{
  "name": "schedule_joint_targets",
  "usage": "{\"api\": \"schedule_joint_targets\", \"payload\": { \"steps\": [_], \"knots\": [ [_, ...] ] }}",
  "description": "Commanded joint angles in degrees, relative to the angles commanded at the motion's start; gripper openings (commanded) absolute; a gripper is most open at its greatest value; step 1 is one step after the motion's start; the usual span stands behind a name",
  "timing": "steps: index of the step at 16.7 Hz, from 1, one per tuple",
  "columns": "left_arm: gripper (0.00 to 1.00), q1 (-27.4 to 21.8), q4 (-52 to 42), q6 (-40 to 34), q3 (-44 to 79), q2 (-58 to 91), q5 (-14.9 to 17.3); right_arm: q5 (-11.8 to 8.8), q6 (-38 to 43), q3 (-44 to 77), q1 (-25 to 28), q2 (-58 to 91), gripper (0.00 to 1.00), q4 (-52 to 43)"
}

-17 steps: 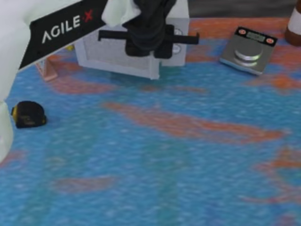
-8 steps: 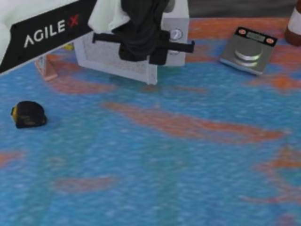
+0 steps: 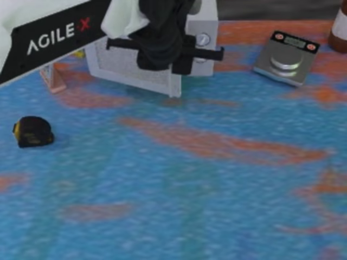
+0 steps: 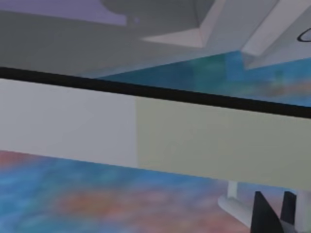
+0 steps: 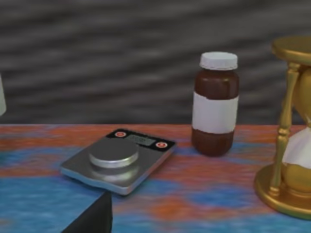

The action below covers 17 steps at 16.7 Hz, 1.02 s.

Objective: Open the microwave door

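The white microwave (image 3: 205, 21) stands at the table's far edge, one silver knob (image 3: 202, 39) showing on its panel. The microwave door (image 3: 135, 69), with a grey mesh window, stands slightly ajar, its handle edge (image 3: 175, 86) swung out toward the table's front. My left gripper (image 3: 168, 54) hangs over that edge. In the left wrist view its dark fingers (image 4: 265, 218) are shut on the white handle bar (image 4: 238, 206), and my left gripper (image 4: 275, 206) sits under the door's pale edge (image 4: 194, 141). Of my right gripper only one dark finger (image 5: 92, 218) shows.
A silver kitchen scale (image 3: 286, 57) (image 5: 119, 160) lies right of the microwave. A brown bottle (image 5: 215, 104) and a gold hourglass (image 5: 289, 131) stand at the far right. A black and yellow tape measure (image 3: 32, 131) lies at the left.
Since a second ago my left gripper has moved left and the door's handle edge has swung out from the microwave. Over the last half second nothing has moved.
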Motion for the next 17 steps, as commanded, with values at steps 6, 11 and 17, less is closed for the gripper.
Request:
{"api": "schedule_joint_targets", "payload": {
  "steps": [6,11,17],
  "knots": [
    [0.0,0.0,0.0,0.0,0.0,0.0,0.0,0.0,0.0,0.0,0.0,0.0,1.0,0.0],
    [0.0,0.0,0.0,0.0,0.0,0.0,0.0,0.0,0.0,0.0,0.0,0.0,1.0,0.0],
    [0.0,-0.2,0.5,0.6,-1.1,-0.5,0.7,0.0,0.0,0.0,0.0,0.0,1.0,0.0]
  ]
}}
